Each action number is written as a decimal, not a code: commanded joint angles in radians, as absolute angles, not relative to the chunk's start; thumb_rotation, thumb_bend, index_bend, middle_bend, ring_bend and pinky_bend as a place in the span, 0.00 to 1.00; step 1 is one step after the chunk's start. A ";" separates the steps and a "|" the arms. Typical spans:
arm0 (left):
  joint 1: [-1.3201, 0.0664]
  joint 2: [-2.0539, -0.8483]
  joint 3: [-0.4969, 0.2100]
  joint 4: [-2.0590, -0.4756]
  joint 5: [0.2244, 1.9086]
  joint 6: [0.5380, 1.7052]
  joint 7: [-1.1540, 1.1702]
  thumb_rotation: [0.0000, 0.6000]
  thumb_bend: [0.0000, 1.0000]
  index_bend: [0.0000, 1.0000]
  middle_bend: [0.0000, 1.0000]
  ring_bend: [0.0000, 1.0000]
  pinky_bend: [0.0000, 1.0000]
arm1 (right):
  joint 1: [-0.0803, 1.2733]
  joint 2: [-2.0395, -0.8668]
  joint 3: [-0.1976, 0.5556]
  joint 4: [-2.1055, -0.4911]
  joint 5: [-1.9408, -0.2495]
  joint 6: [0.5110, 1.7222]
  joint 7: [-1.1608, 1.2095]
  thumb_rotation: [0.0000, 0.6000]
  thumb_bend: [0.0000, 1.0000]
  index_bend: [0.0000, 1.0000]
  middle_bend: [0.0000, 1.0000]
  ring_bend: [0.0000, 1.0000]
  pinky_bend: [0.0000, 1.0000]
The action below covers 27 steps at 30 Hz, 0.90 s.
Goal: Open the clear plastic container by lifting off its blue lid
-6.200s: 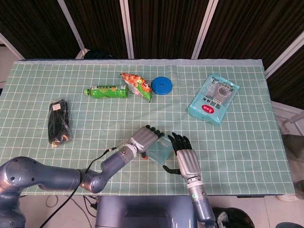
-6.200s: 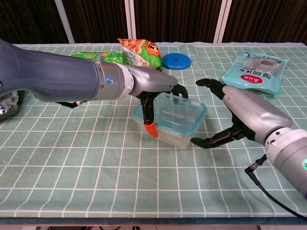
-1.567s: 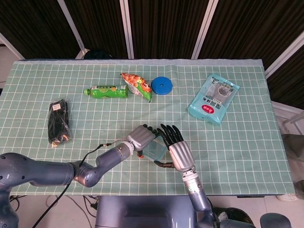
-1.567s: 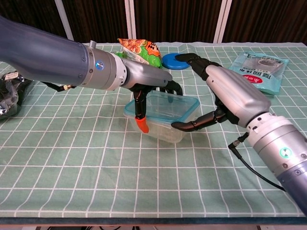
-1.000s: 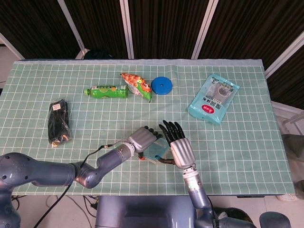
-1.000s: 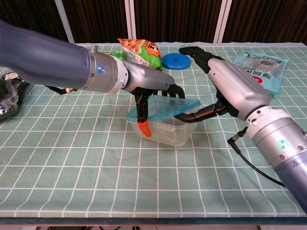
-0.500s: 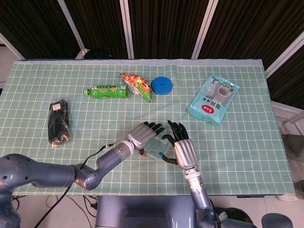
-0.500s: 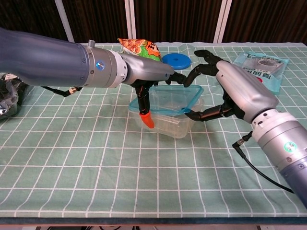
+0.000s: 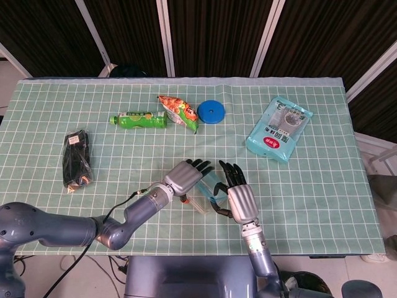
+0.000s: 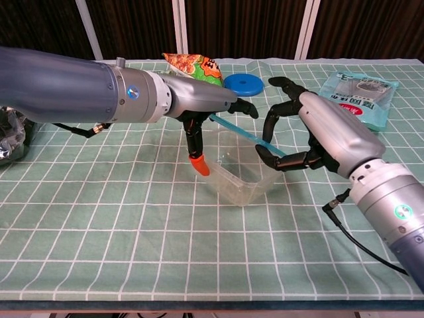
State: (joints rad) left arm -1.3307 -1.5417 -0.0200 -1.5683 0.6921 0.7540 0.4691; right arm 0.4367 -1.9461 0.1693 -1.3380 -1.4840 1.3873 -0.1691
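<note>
Clear plastic container (image 10: 240, 180): centre of frame, open, on the checked tablecloth (image 10: 132, 225).

Blue lid (image 10: 242, 134): tilted above it, pinched by the right hand (image 10: 311, 136), apparently to clear the rim.

Left hand (image 10: 202, 106): fingers spread over the container, apparently steadying; grip uncertain.

Blue packet (image 9: 278, 128), upper right: print illegible.

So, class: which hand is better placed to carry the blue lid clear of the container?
The right hand: its fingers grip the tilted blue lid, while the left hand steadies the container.
</note>
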 commanded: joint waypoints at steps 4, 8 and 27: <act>-1.305 -1.530 -0.022 -1.579 0.715 0.777 0.458 1.00 0.00 0.00 0.00 0.05 0.19 | 0.432 -1.946 0.163 -1.328 -1.487 1.391 -0.161 1.00 0.49 0.58 0.00 0.00 0.00; -1.286 -1.511 -0.022 -1.595 0.748 0.802 0.454 1.00 0.00 0.00 0.00 0.05 0.18 | 0.435 -1.948 0.166 -1.325 -1.494 1.395 -0.151 1.00 0.49 0.58 0.01 0.00 0.00; -1.088 -1.326 0.034 -1.768 0.963 1.001 0.397 1.00 0.00 0.00 0.00 0.05 0.18 | 0.464 -1.877 0.283 -1.372 -1.448 1.392 -0.185 1.00 0.49 0.58 0.02 0.00 0.00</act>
State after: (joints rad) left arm -1.1045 -1.3412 0.0275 -1.7537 0.9487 0.9855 0.4054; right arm 0.4618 -1.8926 0.2684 -1.3681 -1.4576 1.3941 -0.1804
